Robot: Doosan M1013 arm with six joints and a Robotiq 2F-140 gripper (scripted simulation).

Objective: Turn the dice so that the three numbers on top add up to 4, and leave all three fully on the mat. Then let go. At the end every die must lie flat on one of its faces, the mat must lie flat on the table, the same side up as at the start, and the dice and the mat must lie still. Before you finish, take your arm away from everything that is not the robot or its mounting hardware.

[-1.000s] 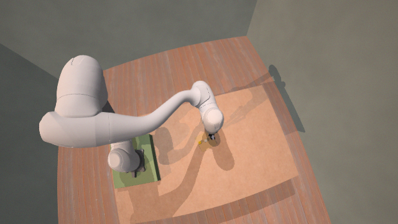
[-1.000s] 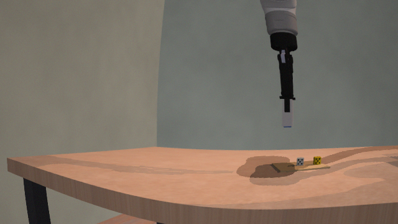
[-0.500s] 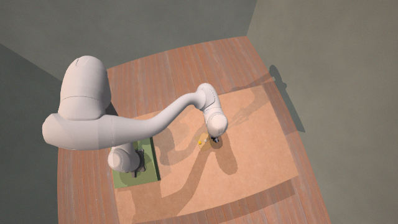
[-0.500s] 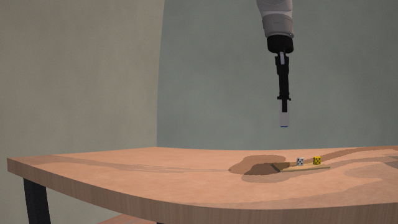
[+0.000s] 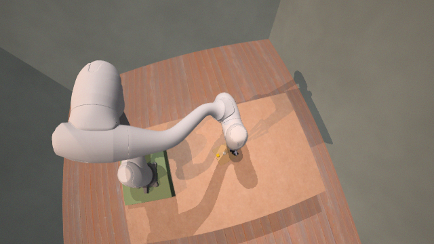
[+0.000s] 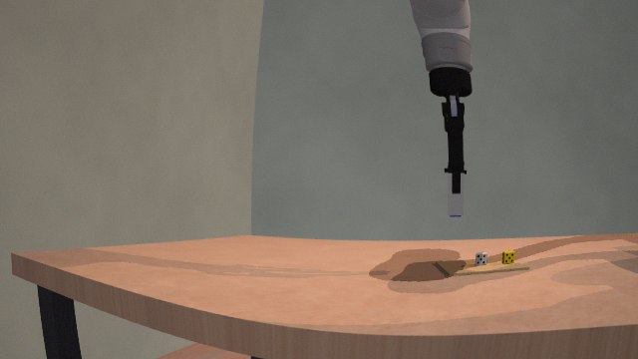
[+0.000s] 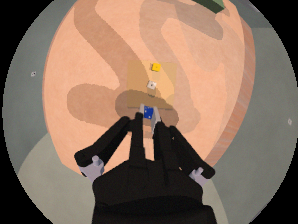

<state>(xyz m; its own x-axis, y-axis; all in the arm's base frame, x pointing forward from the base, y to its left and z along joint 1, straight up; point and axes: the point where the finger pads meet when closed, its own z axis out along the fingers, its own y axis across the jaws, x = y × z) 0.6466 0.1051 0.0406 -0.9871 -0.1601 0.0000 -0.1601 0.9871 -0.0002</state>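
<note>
My gripper [image 5: 234,152] [image 6: 455,206] [image 7: 147,111] hangs high above the table and is shut on a blue die [image 7: 148,111], which shows between the fingertips in the wrist view. A thin tan mat [image 6: 493,269] [image 5: 224,160] lies flat on the table below and a little beside the gripper. A white die [image 6: 481,258] [image 5: 224,153] [image 7: 152,86] and a yellow die [image 6: 508,256] [image 5: 218,155] [image 7: 154,67] lie flat on the mat, a short way apart. I cannot read their top numbers.
The arm's green base plate [image 5: 163,183] sits at the table's left side. The light table top [image 6: 249,294] has a curved front edge and stands on a wooden floor [image 5: 190,74]. The arm's shadow falls over the mat's end.
</note>
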